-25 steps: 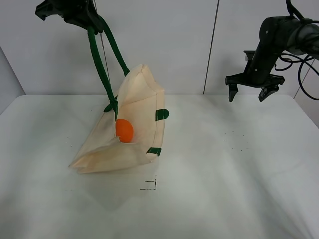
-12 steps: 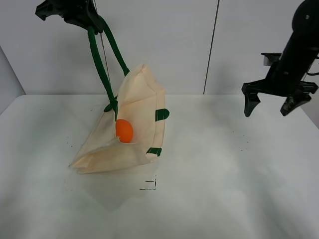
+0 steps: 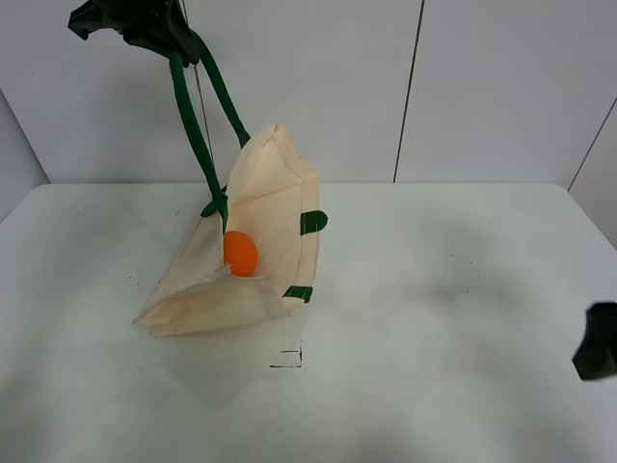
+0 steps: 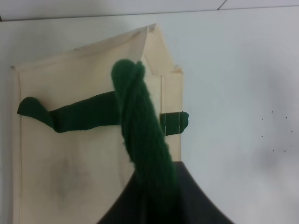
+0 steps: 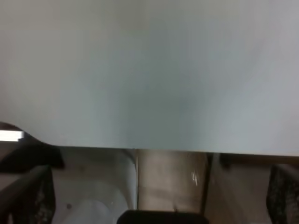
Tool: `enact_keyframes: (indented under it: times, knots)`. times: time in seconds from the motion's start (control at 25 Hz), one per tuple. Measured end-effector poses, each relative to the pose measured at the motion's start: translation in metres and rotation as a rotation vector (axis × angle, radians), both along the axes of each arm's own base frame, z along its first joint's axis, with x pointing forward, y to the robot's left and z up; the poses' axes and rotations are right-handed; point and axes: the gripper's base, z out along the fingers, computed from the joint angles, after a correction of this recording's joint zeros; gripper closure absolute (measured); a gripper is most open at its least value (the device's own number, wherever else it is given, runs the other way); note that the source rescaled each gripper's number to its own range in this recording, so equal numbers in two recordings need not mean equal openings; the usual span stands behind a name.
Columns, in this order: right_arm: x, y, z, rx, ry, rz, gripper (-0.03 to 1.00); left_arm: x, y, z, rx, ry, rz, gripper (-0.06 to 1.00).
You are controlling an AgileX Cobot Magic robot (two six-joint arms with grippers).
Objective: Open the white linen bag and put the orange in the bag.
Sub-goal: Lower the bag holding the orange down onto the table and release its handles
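Note:
The white linen bag hangs half-lifted over the table's left side, with its mouth open toward the camera. My left gripper is high at the back left, shut on the bag's dark green handles. The orange sits inside the open bag on its lower panel. In the left wrist view the twisted green handle runs into my left gripper above the bag; the orange is hidden there. Only a dark part of the right arm shows at the right edge. The right gripper is blurred, with its fingers wide apart and nothing between them.
The white table has a small black mark in front of the bag. A grey wall stands behind. The right wrist view looks past the table's edge to the floor below.
The right arm has swung from the back right forward to the table's right edge and is mostly out of the exterior view. The left gripper, bag and orange have not moved.

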Motion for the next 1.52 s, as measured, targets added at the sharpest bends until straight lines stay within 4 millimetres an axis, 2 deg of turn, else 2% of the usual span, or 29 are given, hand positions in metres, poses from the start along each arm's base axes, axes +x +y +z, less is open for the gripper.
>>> enact_keyframes:
  times: [0.08,0.24,0.36,0.48,1.0,1.24,1.36,1.52]
  knots:
    - [-0.030,-0.002,-0.002,0.007,-0.150,0.003,-0.03,0.000,0.000,0.000,0.000,0.000,0.000,0.94]
    - [-0.075,-0.005,-0.005,0.022,-0.453,0.006,-0.03,0.000,0.000,0.000,0.001,-0.001,-0.001,0.94]
    - [-0.098,-0.006,-0.001,0.028,-0.612,0.009,-0.03,0.000,0.000,0.000,0.001,-0.001,-0.002,0.94]
    - [-0.111,-0.008,0.000,0.023,-0.703,0.010,-0.03,0.000,0.000,0.000,0.001,-0.001,-0.002,0.94]
    - [-0.116,-0.009,0.001,-0.006,-0.739,-0.058,-0.03,0.000,0.000,0.000,0.001,-0.001,-0.002,0.94]
    - [-0.132,-0.009,0.001,-0.005,-0.842,-0.058,-0.03,0.000,0.000,0.000,0.001,-0.001,-0.002,0.94]
    - [-0.133,-0.009,0.001,-0.004,-0.844,-0.058,-0.03,0.000,0.000,-0.001,0.002,0.001,-0.002,0.94]
    - [-0.133,-0.009,0.001,-0.004,-0.844,-0.058,-0.03,0.002,-0.001,-0.013,0.013,0.043,-0.002,0.94]
